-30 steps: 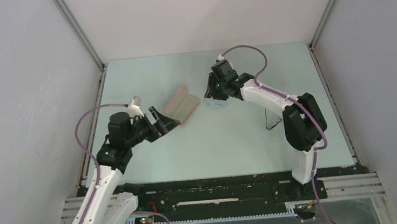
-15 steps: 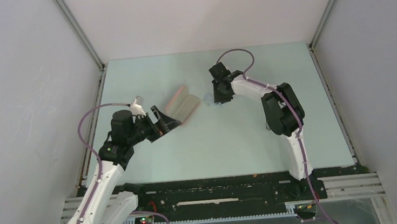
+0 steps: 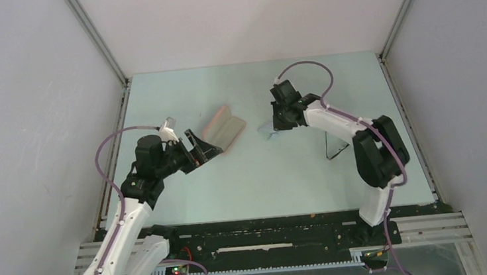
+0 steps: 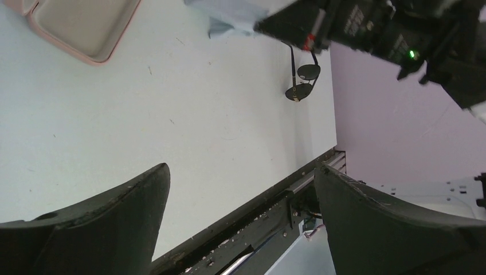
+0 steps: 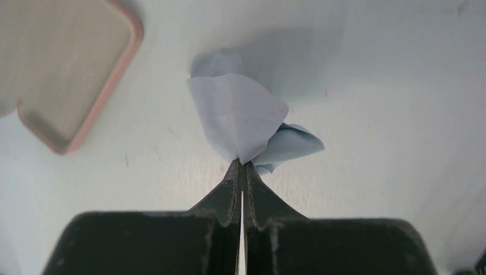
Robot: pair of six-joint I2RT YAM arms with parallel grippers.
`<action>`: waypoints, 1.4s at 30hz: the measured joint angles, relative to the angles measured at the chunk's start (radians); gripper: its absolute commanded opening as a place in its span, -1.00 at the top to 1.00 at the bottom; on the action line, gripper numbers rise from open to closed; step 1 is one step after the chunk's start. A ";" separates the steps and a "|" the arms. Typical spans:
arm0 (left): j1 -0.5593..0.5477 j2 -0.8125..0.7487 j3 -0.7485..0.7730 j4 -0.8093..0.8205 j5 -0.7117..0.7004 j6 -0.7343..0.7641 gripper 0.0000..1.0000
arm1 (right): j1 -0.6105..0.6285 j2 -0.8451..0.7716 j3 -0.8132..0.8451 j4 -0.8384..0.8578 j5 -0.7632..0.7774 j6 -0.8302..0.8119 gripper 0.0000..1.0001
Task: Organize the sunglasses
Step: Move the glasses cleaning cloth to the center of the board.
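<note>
The sunglasses (image 3: 329, 147), a small black pair with slim arms, lie on the table beside my right arm's elbow; the left wrist view shows the sunglasses (image 4: 302, 81) too. My right gripper (image 3: 274, 125) is shut on the grey-blue cloth (image 5: 240, 114), pinching it at the fingertips (image 5: 241, 164); the cloth bunches up over its own shadow. The pink case (image 3: 224, 127) lies open, its tan inside up, left of the cloth. My left gripper (image 3: 197, 151) hovers open just left of the case, with nothing between its fingers (image 4: 120, 212).
The table's near black rail (image 4: 252, 223) runs below my left gripper. Side walls (image 3: 40, 128) close in the table on both sides, with a metal edge strip (image 3: 407, 123) along the right.
My right gripper closed on the cloth and drew it to the right, away from the case. My left arm barely moved and stayed open.
</note>
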 measured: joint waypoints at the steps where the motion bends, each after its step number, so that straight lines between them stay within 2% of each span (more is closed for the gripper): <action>1: 0.000 0.001 0.000 0.002 0.002 0.000 -1.00 | 0.009 -0.046 -0.045 0.008 0.001 0.003 0.86; 4: 0.000 0.008 0.000 0.009 0.011 0.000 -1.00 | 0.065 -0.170 -0.181 0.013 0.015 0.029 0.35; 6: 0.000 0.017 0.000 0.017 0.018 0.000 -1.00 | 0.124 -0.229 -0.269 0.018 0.022 0.048 0.15; 9: 0.000 0.039 0.000 0.025 0.029 0.002 -1.00 | 0.262 -0.318 -0.418 -0.013 0.058 0.073 0.08; 12: 0.000 0.065 0.000 0.018 0.044 0.021 -1.00 | 0.326 -0.425 -0.521 -0.029 0.077 0.092 0.07; 14: -0.003 0.084 0.000 0.005 0.045 0.038 -1.00 | 0.283 -0.526 -0.581 -0.008 0.080 0.103 0.07; 17: -0.037 0.109 0.003 -0.007 0.028 0.052 -1.00 | 0.148 -0.615 -0.630 0.053 0.039 0.132 0.07; 21: -0.163 0.180 0.039 -0.023 -0.053 0.052 -0.98 | 0.008 -0.561 -0.629 0.135 -0.037 0.158 0.09; 26: -0.321 0.331 0.137 -0.027 -0.172 0.039 -0.93 | -0.025 -0.418 -0.616 0.161 -0.133 0.176 0.11; 31: -0.417 0.470 0.219 -0.048 -0.309 -0.010 -0.92 | -0.026 -0.358 -0.616 0.165 -0.187 0.191 0.17; 34: -0.448 0.496 0.219 -0.061 -0.373 -0.048 -0.94 | -0.026 -0.322 -0.618 0.186 -0.214 0.211 0.33; 35: -0.455 0.498 0.219 -0.062 -0.390 -0.056 -0.95 | -0.025 -0.312 -0.621 0.196 -0.221 0.218 0.45; 36: -0.462 0.498 0.219 -0.062 -0.407 -0.063 -0.94 | -0.023 -0.306 -0.628 0.208 -0.234 0.228 0.63; 37: -0.467 0.498 0.219 -0.061 -0.421 -0.066 -0.94 | -0.021 -0.306 -0.633 0.215 -0.239 0.235 0.89; 38: -0.472 0.498 0.219 -0.058 -0.431 -0.069 -0.94 | -0.019 -0.306 -0.639 0.220 -0.239 0.253 1.00; 42: -0.489 0.516 0.219 -0.052 -0.461 -0.071 -0.94 | -0.012 -0.305 -0.648 0.222 -0.235 0.275 1.00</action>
